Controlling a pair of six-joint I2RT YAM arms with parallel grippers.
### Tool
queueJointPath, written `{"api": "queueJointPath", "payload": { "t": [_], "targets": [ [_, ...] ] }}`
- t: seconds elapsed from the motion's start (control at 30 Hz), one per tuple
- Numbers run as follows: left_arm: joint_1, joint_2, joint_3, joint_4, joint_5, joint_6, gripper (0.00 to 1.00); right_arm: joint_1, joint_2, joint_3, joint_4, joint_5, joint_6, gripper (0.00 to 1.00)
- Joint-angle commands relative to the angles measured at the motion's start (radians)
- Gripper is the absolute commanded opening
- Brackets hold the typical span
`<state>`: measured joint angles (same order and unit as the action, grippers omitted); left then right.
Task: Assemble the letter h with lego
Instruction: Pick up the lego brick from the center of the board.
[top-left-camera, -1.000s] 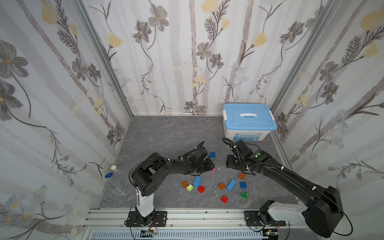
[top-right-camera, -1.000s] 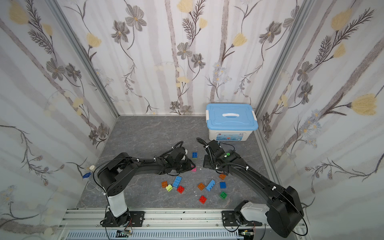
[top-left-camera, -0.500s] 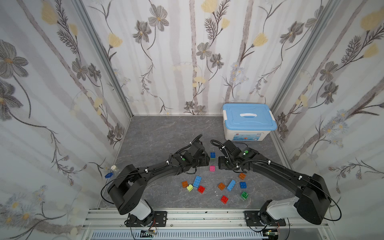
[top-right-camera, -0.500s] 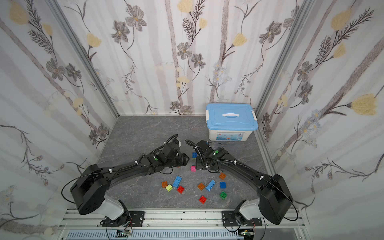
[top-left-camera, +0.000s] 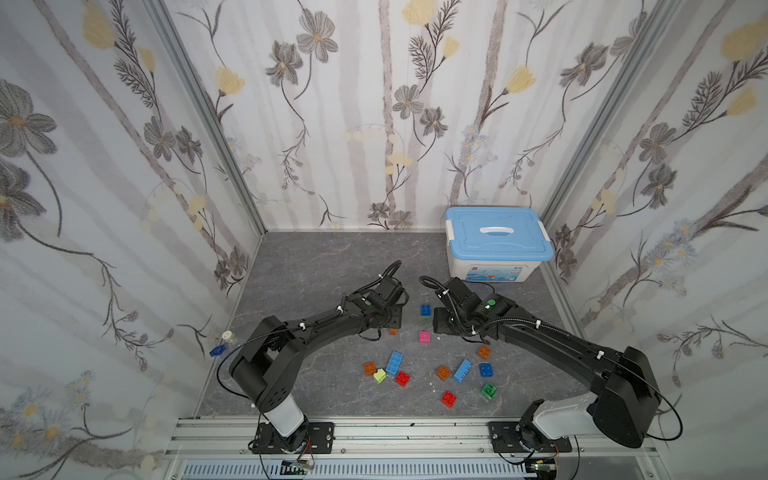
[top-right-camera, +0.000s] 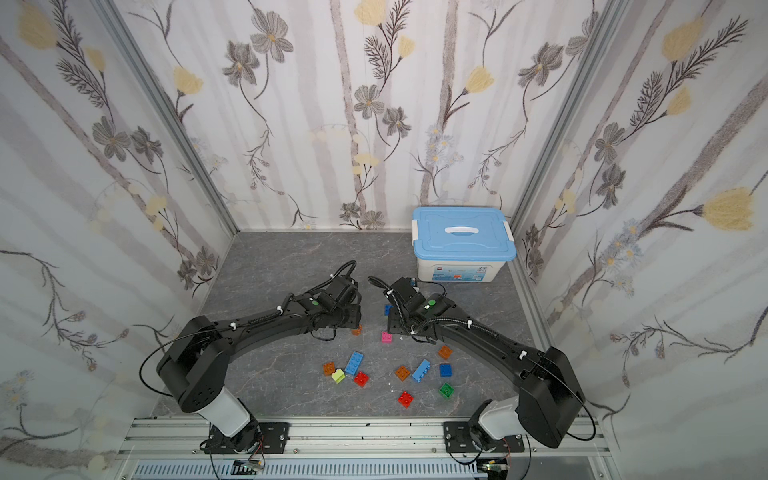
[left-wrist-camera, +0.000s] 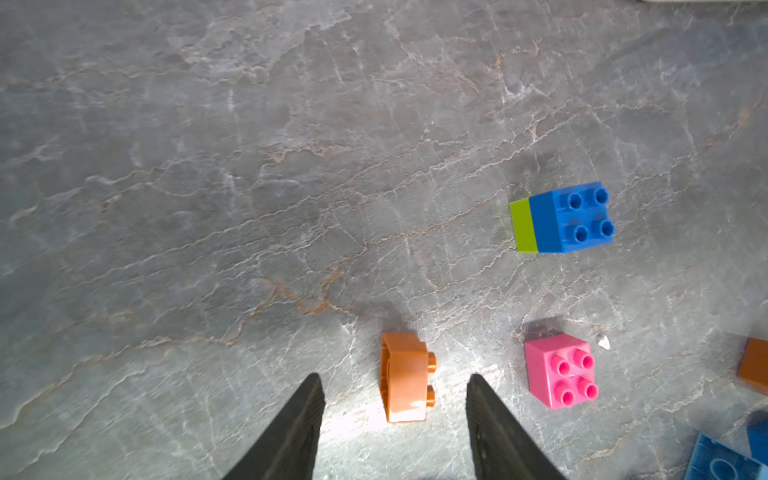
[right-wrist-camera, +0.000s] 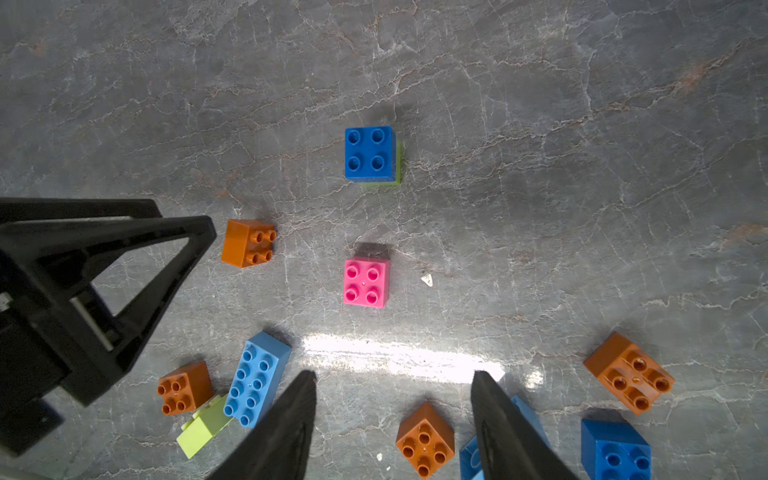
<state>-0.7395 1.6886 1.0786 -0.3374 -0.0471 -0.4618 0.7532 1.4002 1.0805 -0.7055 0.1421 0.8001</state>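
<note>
The lego lies loose on the grey floor. In the left wrist view, an orange brick (left-wrist-camera: 405, 378) lies tipped on its side between the spread tips of my open left gripper (left-wrist-camera: 395, 376), with a gap on both sides. Beside it sit a pink brick (left-wrist-camera: 559, 372) and a blue brick stacked on a lime one (left-wrist-camera: 571, 216). My right gripper (right-wrist-camera: 394, 374) is open over bare floor, short of the pink brick (right-wrist-camera: 365, 282). In a top view the left gripper (top-left-camera: 392, 322) and right gripper (top-left-camera: 440, 324) face each other across the pink brick (top-left-camera: 424, 336).
Several more bricks lie nearer the front rail: orange (top-left-camera: 369, 368), lime (top-left-camera: 379, 375), light-blue (top-left-camera: 394, 362), red (top-left-camera: 402, 378), another light-blue (top-left-camera: 462, 370), green (top-left-camera: 489, 391). A white box with a blue lid (top-left-camera: 496, 243) stands at the back right. Walls close three sides.
The left gripper's jaws have spread wider, and the orange brick now shows on the floor at its tips. The right gripper has moved left toward the middle.
</note>
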Motion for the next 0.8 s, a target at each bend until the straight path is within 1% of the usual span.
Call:
{"api": "queueJointPath", "payload": {
  "t": [0.0, 0.1, 0.23, 0.27, 0.33, 0.37, 0.47, 0.57, 0.67, 0.77],
  "targets": [
    [0.003, 0.049, 0.027, -0.027, 0.059, 0.036, 0.56, 0.001, -0.006, -0.004, 0.009, 0.022, 0.024, 0.62],
    [-0.001, 0.079, 0.029, -0.021, 0.065, 0.02, 0.55, -0.001, -0.01, -0.011, 0.009, 0.022, 0.025, 0.62],
    [-0.017, 0.119, 0.042, -0.046, 0.012, 0.01, 0.53, 0.001, -0.012, -0.019, 0.014, 0.021, 0.027, 0.62],
    [-0.022, 0.128, 0.044, -0.045, 0.003, 0.009, 0.5, 0.001, -0.011, -0.021, 0.015, 0.02, 0.027, 0.62],
    [-0.033, 0.15, 0.05, -0.043, -0.004, 0.01, 0.39, 0.001, -0.009, -0.019, 0.017, 0.02, 0.027, 0.62],
    [-0.038, 0.157, 0.055, -0.046, -0.004, 0.01, 0.36, 0.001, -0.008, -0.019, 0.017, 0.019, 0.027, 0.62],
    [-0.052, 0.166, 0.068, -0.069, -0.026, 0.008, 0.32, 0.0, -0.006, -0.014, 0.014, 0.019, 0.027, 0.62],
    [-0.061, 0.141, 0.074, -0.093, -0.043, 0.015, 0.28, 0.001, -0.005, -0.017, 0.01, 0.027, 0.023, 0.62],
    [-0.062, 0.083, 0.066, -0.094, -0.008, 0.019, 0.25, 0.001, -0.012, -0.023, 0.027, 0.033, -0.022, 0.62],
    [-0.061, 0.016, 0.044, -0.061, 0.092, 0.022, 0.21, 0.001, -0.035, -0.049, 0.104, -0.008, -0.141, 0.63]
  ]
}}
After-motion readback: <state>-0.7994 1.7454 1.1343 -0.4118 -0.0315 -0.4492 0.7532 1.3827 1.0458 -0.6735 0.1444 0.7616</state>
